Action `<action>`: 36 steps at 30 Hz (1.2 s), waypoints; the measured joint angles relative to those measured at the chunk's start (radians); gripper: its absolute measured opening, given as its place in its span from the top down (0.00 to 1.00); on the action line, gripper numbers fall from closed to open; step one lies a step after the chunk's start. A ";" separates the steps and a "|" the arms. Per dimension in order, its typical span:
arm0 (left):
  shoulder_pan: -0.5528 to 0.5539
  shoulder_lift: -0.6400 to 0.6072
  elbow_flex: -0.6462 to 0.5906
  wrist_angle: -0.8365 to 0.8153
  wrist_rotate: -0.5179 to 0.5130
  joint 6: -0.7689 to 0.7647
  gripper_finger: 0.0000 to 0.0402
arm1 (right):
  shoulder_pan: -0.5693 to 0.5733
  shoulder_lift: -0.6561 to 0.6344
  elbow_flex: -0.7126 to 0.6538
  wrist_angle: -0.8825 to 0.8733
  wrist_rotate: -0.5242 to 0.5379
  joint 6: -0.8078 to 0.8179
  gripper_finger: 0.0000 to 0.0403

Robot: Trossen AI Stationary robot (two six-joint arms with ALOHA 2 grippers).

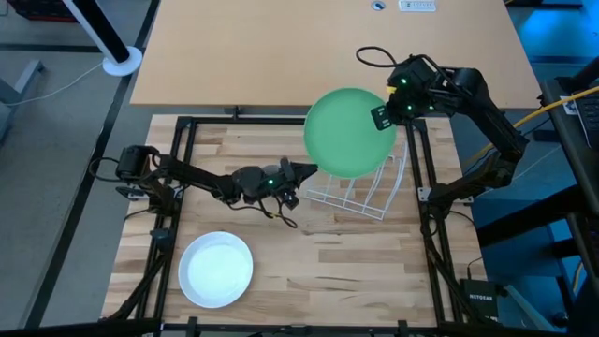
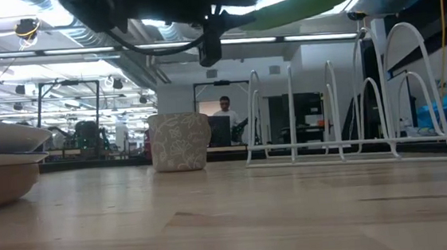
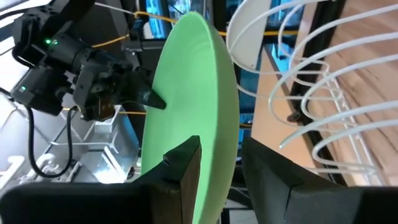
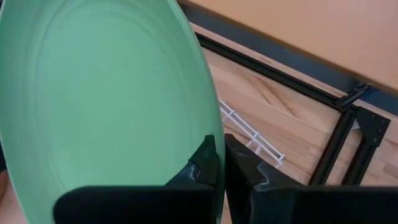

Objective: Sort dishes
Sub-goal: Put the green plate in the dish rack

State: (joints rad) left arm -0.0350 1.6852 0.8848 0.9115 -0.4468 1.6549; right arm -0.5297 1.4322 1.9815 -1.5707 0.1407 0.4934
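Green plate (image 1: 348, 131), held aloft over the white wire rack (image 1: 367, 192), pinched at its rim.

Carried by the right gripper (image 1: 386, 116), fingers clamped tight on the plate's edge nearest that arm, face lying nearly level with a slight tilt in the low view; probably so held to keep it clear of the hoops until it is turned on edge for a slot. Round, so no long axis; broad face turned up toward the overhead camera. Opposite edge flanked by the left gripper (image 1: 301, 171), jaws parted either side of the rim in its wrist view, contact not certain; likely set there to take or steady the plate. White plate (image 1: 216, 269) on the table, well apart from both grippers.
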 joint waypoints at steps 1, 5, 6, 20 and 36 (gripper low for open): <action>0.008 0.000 0.000 -0.001 0.016 -0.003 0.72 | 0.000 0.000 0.000 0.000 -0.003 0.000 0.97; 0.034 0.000 0.000 -0.004 0.033 -0.003 0.72 | 0.000 0.000 0.000 0.000 -0.003 0.003 0.97; 0.039 0.000 0.000 -0.005 0.034 -0.005 0.72 | 0.000 0.000 0.000 0.000 -0.003 0.003 0.97; 0.107 0.000 0.000 -0.042 0.218 -0.006 0.72 | 0.065 0.044 0.001 -0.002 -0.047 0.016 0.97; 0.058 0.001 0.000 -0.099 0.214 0.000 0.93 | 0.144 0.077 0.001 0.008 -0.070 0.034 0.93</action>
State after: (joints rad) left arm 0.0228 1.6859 0.8845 0.8126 -0.2328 1.6548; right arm -0.3855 1.5097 1.9823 -1.5629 0.0711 0.5272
